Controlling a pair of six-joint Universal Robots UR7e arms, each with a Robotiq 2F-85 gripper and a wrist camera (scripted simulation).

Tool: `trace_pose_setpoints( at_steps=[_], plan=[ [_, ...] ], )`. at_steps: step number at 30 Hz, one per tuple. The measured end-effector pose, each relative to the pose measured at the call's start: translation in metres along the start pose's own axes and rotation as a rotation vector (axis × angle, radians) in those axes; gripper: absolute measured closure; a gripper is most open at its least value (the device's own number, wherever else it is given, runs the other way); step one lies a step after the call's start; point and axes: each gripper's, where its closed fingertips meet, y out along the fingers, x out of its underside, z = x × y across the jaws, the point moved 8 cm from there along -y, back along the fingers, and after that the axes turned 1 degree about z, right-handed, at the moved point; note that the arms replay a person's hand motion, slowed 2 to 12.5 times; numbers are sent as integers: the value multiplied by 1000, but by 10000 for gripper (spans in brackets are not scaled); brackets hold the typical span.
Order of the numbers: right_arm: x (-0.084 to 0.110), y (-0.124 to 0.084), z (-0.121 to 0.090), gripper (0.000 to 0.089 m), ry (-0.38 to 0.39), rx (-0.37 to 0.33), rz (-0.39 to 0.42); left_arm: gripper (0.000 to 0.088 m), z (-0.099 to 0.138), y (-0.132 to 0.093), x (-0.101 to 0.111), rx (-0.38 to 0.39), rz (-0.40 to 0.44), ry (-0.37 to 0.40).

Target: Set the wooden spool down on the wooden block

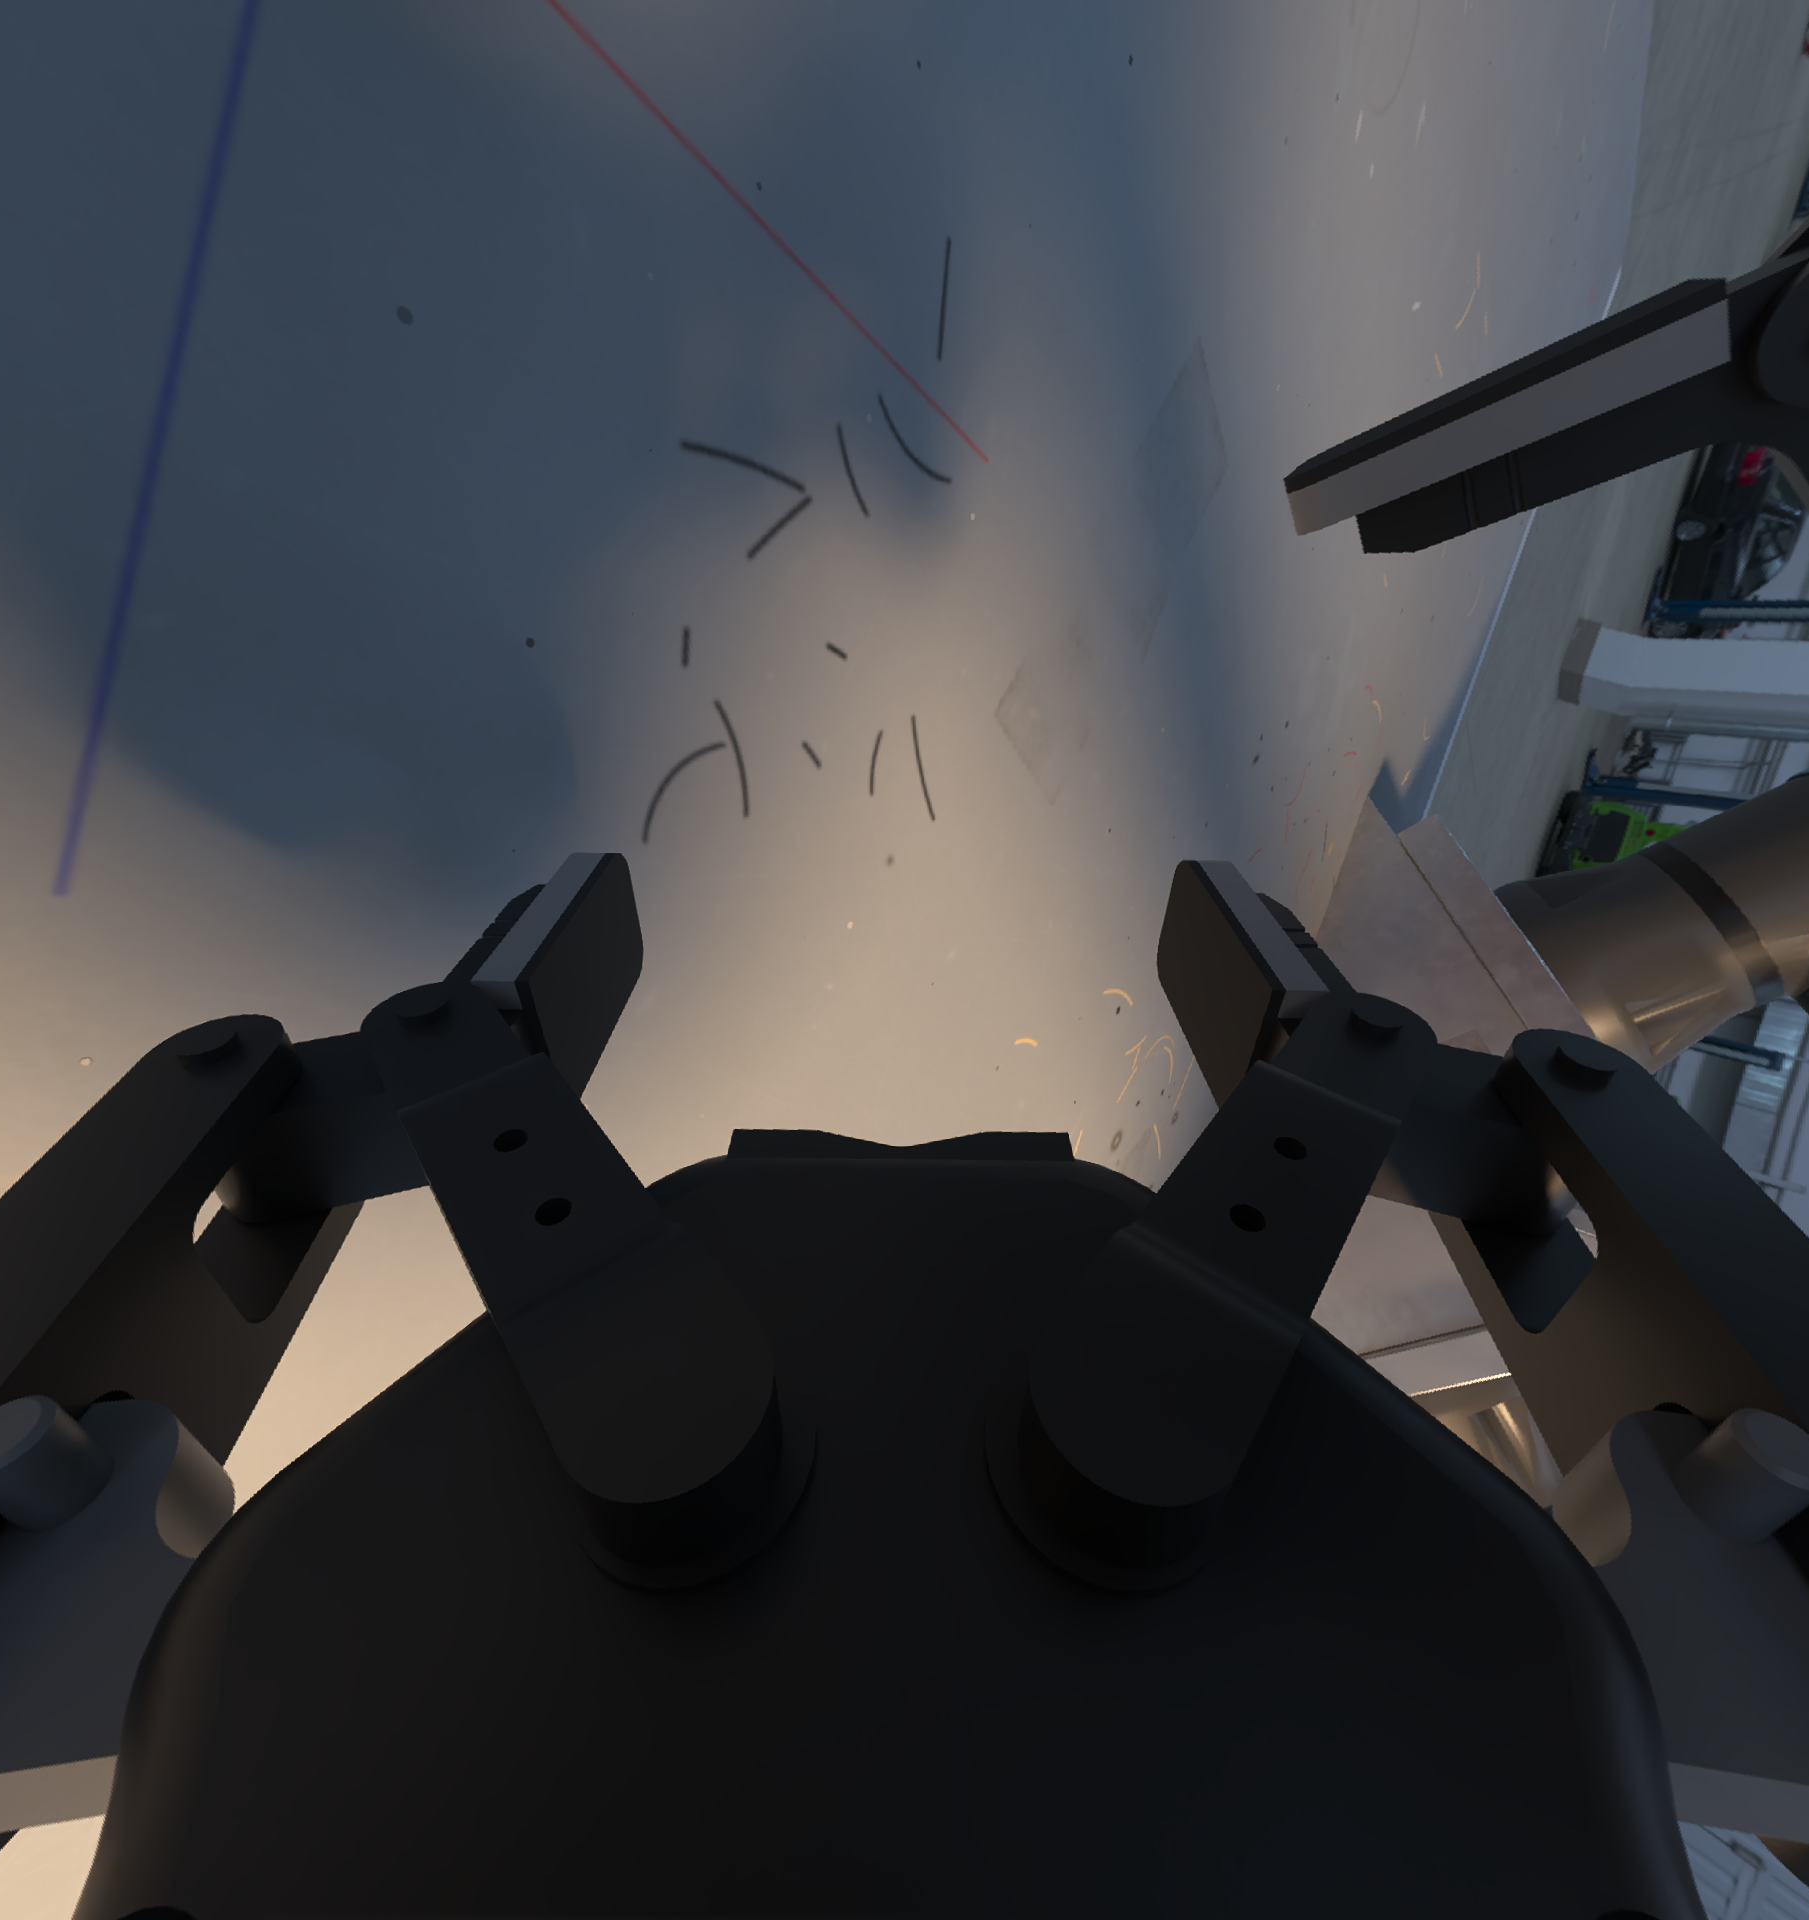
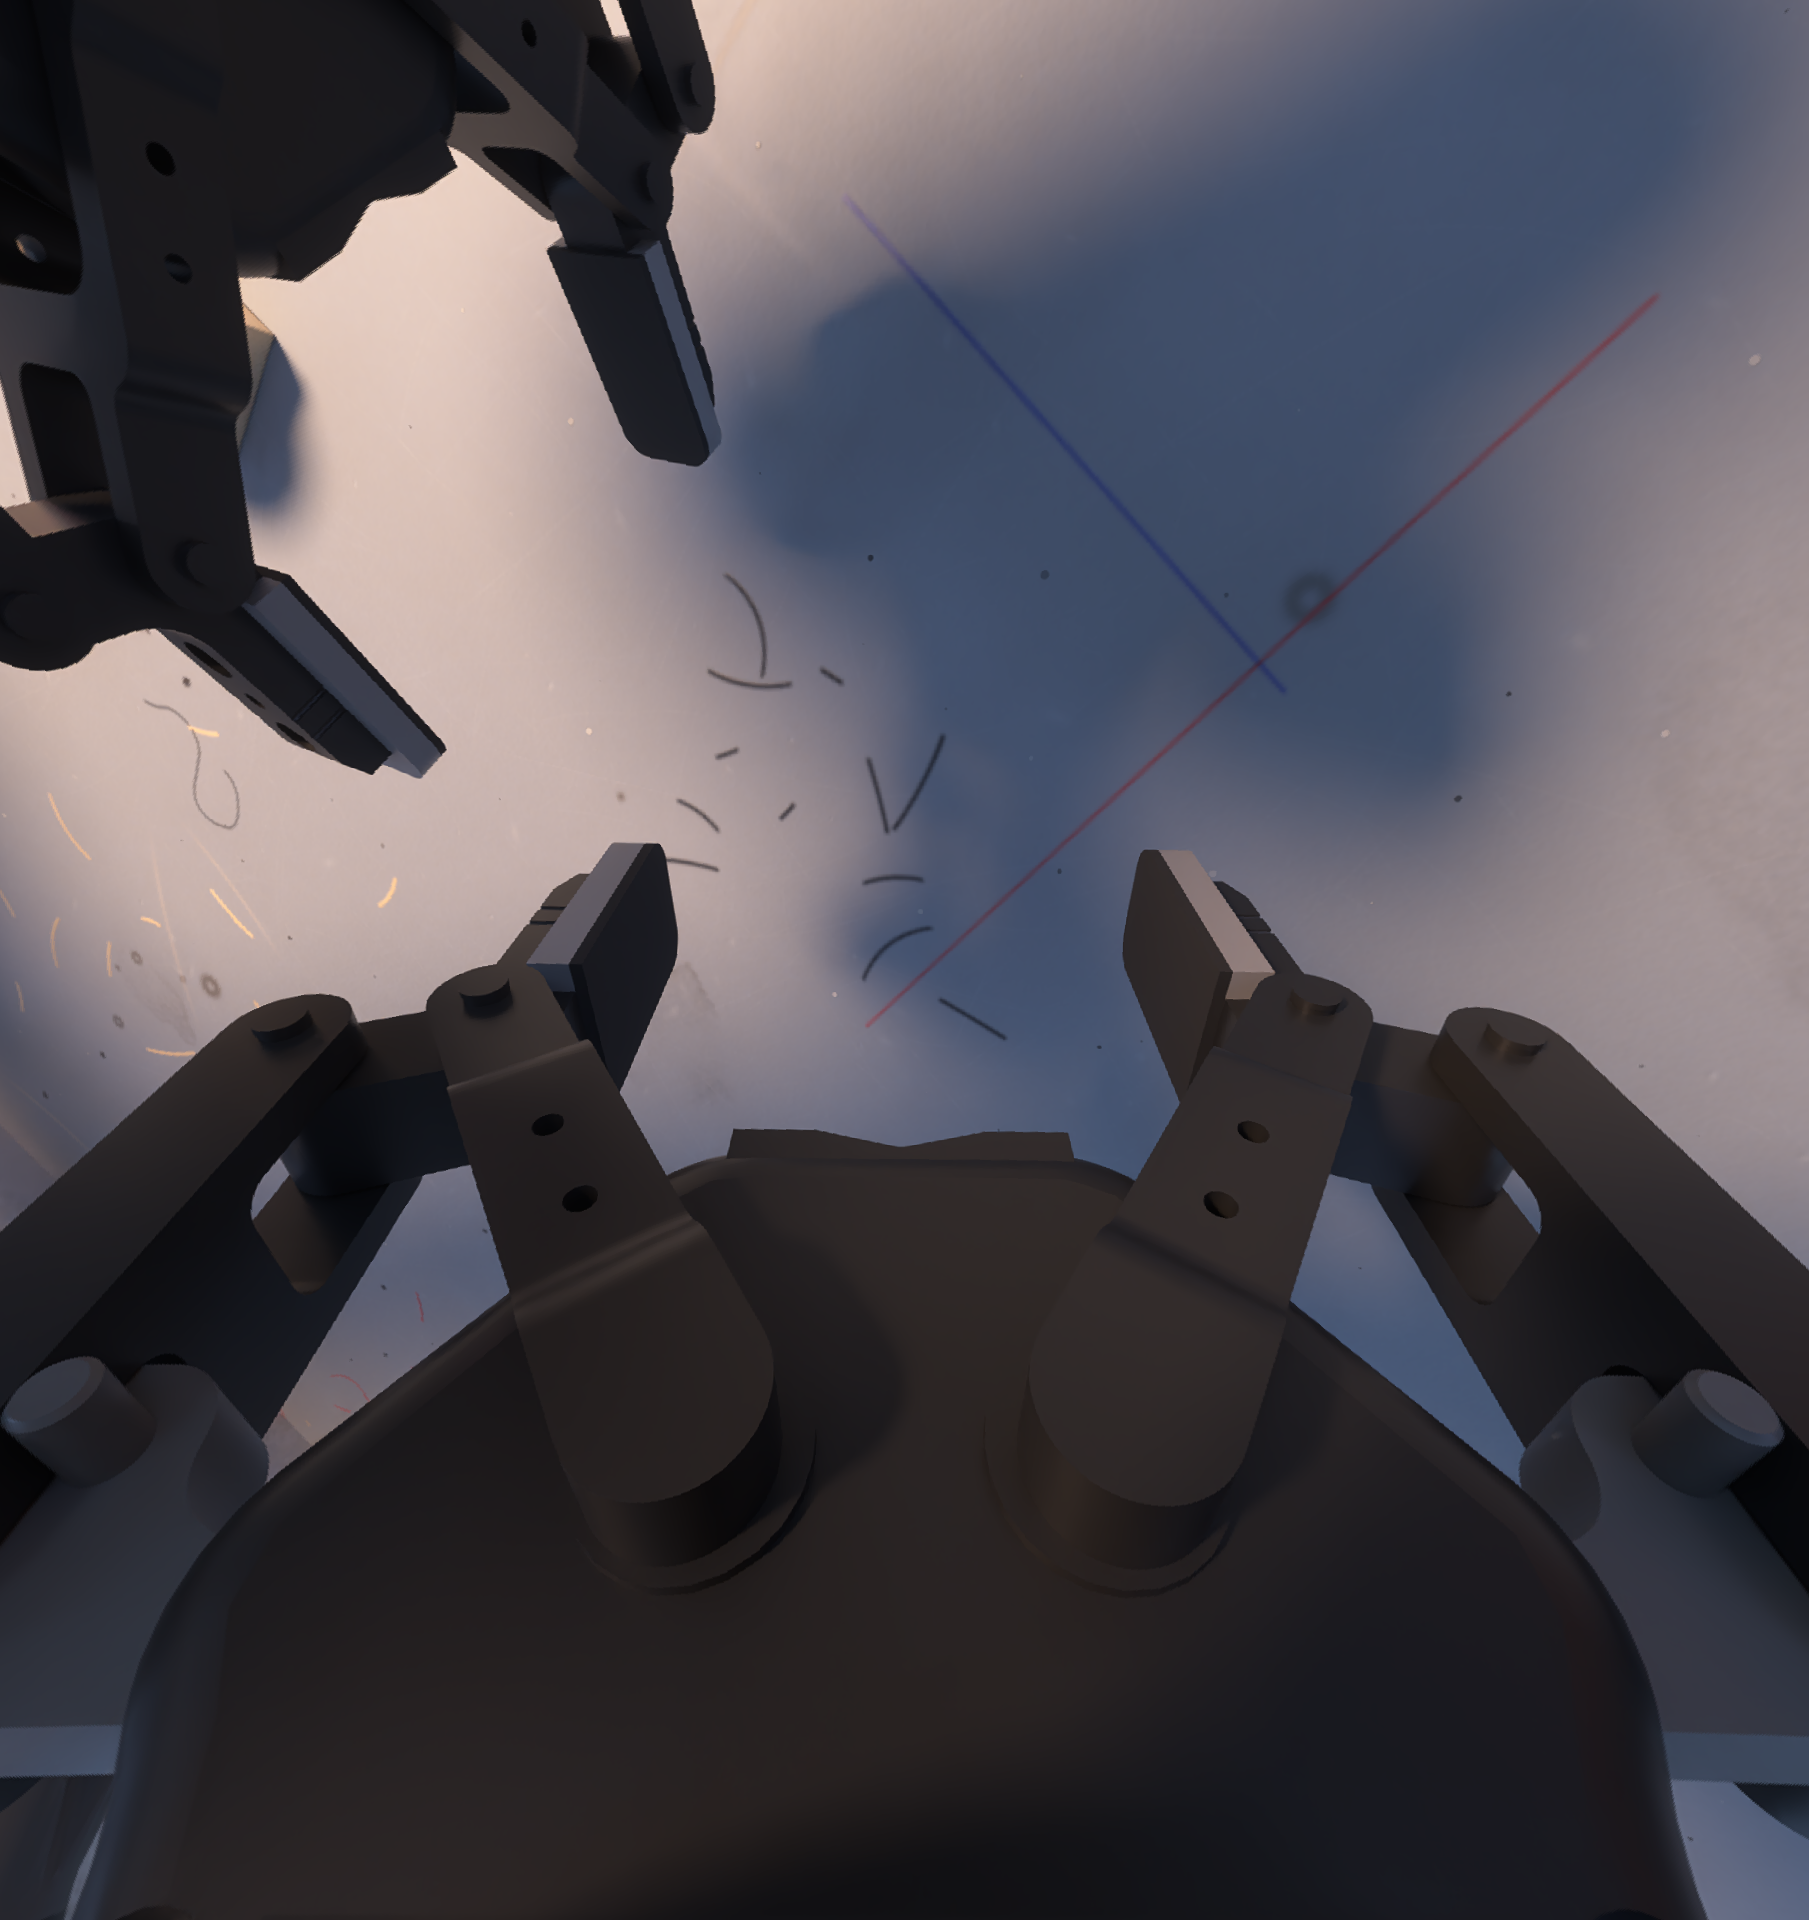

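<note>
Left wrist view looks down on a pale grey table, with the left gripper spread wide above it and nothing between its dark fingers. Short black scratch marks lie on the surface ahead of the fingertips, and a thin red line and a blue line cross the far part of the table. Orange scuffs mark the surface near the right finger. At the upper right, the right gripper reaches in from the side; from this angle its two fingers overlap, so their spacing cannot be judged here. At the right edge a tan, flat-faced wooden piece sits on the table, partly hidden by the left gripper's finger and a metallic arm segment; whether it is the block cannot be told.

Right wrist view shows the right gripper also released, jaws wide apart and empty, over the same table. The black scratch marks lie just beyond its fingertips, and the red line and blue line cross to the far right. The left gripper hangs at the upper left, fingers parted and holding nothing. A small pale corner of something shows behind it, too hidden to identify.

The wooden spool appears in neither view, so its place cannot be told.
</note>
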Motion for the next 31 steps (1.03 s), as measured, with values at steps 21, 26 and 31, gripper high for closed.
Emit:
trace_pose_setpoints(
  at_steps=[21, 26, 31],
  plan=[
    [5, 10, 4, 116, -8, 5, -97, 28, -4, 8, 4, 30, 20, -19],
    [5, 12, 7, 114, -11, -23, -122, 28, -4, 10, 4, 44, 9, -22],
    [5, 13, 10, 114, -13, -59, -147, 28, -3, 11, 4, 67, -2, -24]
  ],
)
